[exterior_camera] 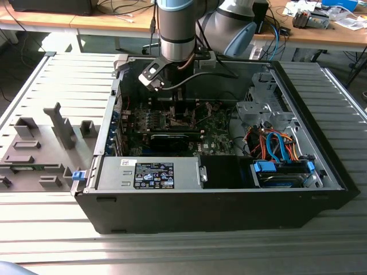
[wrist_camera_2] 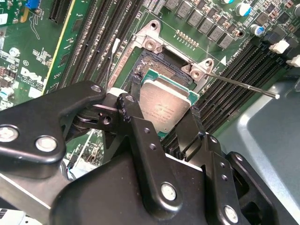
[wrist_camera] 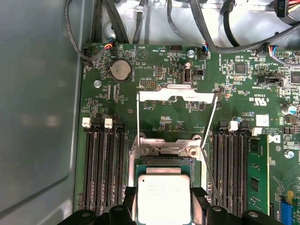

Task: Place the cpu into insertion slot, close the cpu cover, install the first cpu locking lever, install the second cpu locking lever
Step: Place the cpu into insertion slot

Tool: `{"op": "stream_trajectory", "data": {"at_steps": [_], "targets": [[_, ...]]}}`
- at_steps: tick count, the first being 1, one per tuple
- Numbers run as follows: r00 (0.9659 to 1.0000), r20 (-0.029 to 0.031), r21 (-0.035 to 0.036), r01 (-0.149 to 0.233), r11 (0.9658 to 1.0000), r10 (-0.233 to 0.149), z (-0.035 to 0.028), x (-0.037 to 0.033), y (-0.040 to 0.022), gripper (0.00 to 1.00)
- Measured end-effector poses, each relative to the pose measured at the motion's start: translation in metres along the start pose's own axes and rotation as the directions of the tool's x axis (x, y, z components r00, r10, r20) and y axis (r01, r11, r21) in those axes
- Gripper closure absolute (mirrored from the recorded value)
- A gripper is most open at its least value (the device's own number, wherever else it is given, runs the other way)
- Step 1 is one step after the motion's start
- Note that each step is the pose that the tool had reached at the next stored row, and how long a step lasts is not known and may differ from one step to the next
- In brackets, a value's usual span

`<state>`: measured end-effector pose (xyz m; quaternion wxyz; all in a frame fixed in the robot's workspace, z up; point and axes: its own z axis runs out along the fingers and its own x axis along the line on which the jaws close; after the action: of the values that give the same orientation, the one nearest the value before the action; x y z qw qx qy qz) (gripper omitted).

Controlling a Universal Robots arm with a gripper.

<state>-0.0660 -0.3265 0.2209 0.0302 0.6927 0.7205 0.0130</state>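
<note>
Pinching the cpu (wrist_camera_2: 166, 110) by two facing edges, the hand (wrist_camera: 164, 194) has one of its black fingers (wrist_camera_2: 140, 131) pressed on each side of the chip. The cpu is right over the slot (wrist_camera_2: 158, 63), inside the metal rim, on the green board (wrist_camera: 154, 70) in the open case (exterior_camera: 218, 200).

I think the chip is just above the slot or only partly down in it. The fingers hide its near edge, so I cannot be sure it is all the way in. Step one is the job in hand, and it looks close to done.

All the rest is left to do. The cover (wrist_camera: 177, 96) is open and tipped back away from the slot, and the board shows through its big window. A thin lever (wrist_camera_2: 243, 86) sticks out free beside the slot and is not hooked down. I cannot pick out a second lever for sure.

The cpu lies flat, or nearly flat, with its shiny grey top facing up. It is almost square, so it has no real long side. Its edges line up with the rim of the slot. Two of them run the same way as the long memory slots (wrist_camera: 101, 168) on either side, and those are the two edges the fingers grip.
</note>
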Motion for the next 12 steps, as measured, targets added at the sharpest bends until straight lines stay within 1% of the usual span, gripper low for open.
{"op": "stream_trajectory", "data": {"at_steps": [12], "targets": [[1.0000, -0.0001, -0.0001, 0.000, 1.0000, 0.000, 0.0021, 0.0001, -0.0001, 0.46]]}}
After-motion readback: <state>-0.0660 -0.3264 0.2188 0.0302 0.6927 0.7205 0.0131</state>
